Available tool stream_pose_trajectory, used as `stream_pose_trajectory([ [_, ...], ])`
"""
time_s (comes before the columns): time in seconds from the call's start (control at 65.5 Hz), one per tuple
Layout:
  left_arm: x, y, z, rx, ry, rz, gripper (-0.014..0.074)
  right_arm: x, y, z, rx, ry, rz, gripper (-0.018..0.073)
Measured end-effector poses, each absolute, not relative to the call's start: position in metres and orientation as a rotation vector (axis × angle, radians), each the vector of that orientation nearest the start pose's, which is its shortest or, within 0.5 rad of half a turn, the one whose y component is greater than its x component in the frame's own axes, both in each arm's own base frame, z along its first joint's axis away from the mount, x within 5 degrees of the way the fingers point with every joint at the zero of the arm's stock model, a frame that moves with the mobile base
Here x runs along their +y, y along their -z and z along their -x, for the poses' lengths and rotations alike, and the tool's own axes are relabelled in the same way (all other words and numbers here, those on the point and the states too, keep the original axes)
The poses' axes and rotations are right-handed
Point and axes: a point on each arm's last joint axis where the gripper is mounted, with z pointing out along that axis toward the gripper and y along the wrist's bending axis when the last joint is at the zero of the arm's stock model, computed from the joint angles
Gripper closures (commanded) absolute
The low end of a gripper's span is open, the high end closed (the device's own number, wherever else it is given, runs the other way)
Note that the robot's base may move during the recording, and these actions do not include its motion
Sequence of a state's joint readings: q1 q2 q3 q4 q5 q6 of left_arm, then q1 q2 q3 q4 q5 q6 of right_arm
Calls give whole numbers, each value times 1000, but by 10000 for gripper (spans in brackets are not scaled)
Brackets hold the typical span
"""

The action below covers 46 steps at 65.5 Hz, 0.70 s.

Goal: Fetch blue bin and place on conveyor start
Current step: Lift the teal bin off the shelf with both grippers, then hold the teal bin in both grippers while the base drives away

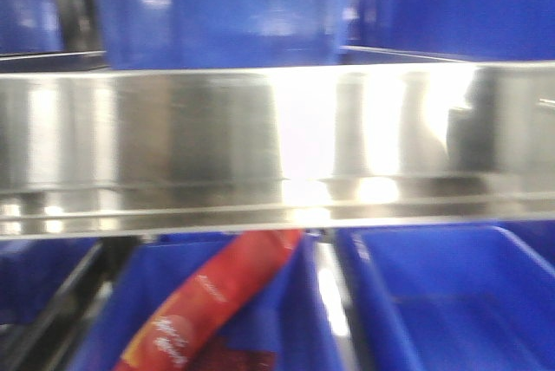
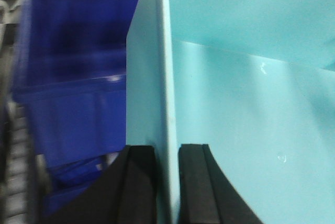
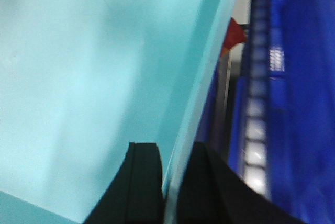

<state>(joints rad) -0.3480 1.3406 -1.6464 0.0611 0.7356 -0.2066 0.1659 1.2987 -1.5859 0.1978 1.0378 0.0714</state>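
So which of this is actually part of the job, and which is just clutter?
Job:
- blue bin, the pale cyan tub
- left gripper and right gripper, each clamped on a wall of it
- conveyor start: not in view

Lying about:
- dark blue bins
- steel shelf rail
- red packet in one dark bin

Left black-padded end effector point(image 2: 167, 182) clamped on a wall of the pale turquoise plastic bin point(image 2: 246, 109), right end effector point(image 3: 168, 182) clamped likewise
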Motion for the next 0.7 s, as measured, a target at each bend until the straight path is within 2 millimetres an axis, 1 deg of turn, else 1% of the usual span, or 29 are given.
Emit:
stream_pose_trajectory([
  [0.702, -93, -493, -267, 1913, 300, -154, 707, 58, -463, -252, 2239, -375, 85, 711],
])
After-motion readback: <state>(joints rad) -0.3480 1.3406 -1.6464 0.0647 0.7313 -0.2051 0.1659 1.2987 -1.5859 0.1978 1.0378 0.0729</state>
